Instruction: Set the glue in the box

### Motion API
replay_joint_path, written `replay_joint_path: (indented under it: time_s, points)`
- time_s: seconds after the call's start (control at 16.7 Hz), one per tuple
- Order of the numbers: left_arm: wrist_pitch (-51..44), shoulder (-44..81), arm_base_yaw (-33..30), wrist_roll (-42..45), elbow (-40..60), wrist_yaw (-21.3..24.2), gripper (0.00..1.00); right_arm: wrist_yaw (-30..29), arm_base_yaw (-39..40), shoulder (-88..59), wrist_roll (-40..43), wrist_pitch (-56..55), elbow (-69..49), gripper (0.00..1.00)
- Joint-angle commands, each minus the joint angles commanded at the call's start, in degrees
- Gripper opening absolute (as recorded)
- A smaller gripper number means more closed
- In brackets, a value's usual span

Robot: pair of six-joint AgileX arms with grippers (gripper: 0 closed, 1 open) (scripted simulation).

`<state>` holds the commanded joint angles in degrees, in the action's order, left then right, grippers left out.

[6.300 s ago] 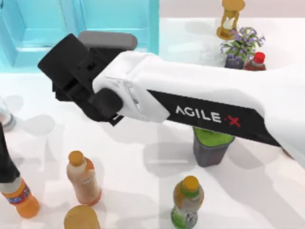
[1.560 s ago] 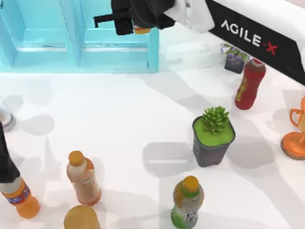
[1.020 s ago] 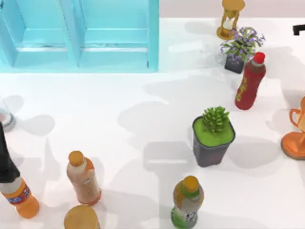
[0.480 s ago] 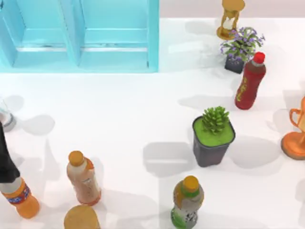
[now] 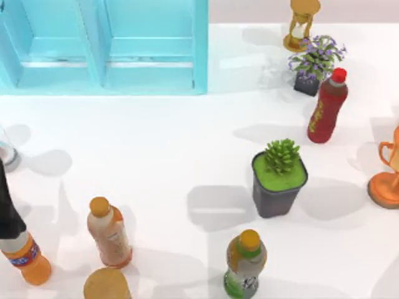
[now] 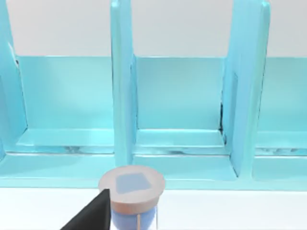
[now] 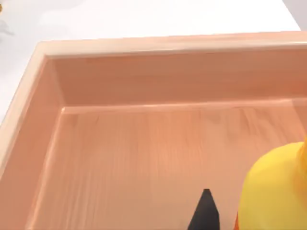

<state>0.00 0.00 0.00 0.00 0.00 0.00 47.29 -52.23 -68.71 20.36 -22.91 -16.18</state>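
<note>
The turquoise box (image 5: 201, 43) stands at the table's back left. Its compartments look bare where I see them. The left wrist view faces its front wall (image 6: 192, 172) and dividers. A rounded yellow body with an orange edge (image 7: 273, 191) sits very close to a black part of my right gripper (image 7: 205, 213), above a pale wooden tray (image 7: 144, 143). I cannot tell whether this is the glue or whether it is held. A black part of my left gripper (image 6: 91, 215) is beside a wooden-lidded jar (image 6: 132, 184).
Orange-capped drink bottles (image 5: 109, 233) (image 5: 245, 261) stand near the front. A potted succulent (image 5: 279, 177), red bottle (image 5: 326, 112), purple flower pot (image 5: 315, 62), hourglass (image 5: 302, 25) and orange trophy (image 5: 386, 180) fill the right side. A black shape (image 5: 9, 205) overlaps an orange bottle (image 5: 28, 265) at the left edge.
My right arm held an orange item over the box's right compartment, then swung away out of the top view to the right. Its shadow has left the table's middle.
</note>
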Motion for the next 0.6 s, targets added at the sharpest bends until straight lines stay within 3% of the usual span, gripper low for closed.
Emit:
replay_joint_path:
  time_s: [0.3, 0.6]
  points:
    - [0.0, 0.0, 0.0, 0.0, 0.0, 0.0, 1.0, -0.38, 0.55, -0.98, -0.36, -0.53, -0.07, 0.0]
    - [0.0, 0.0, 0.0, 0.0, 0.0, 0.0, 1.0, -3.28, 3.67, -8.35, -2.44, -8.28, -1.06, 0.0]
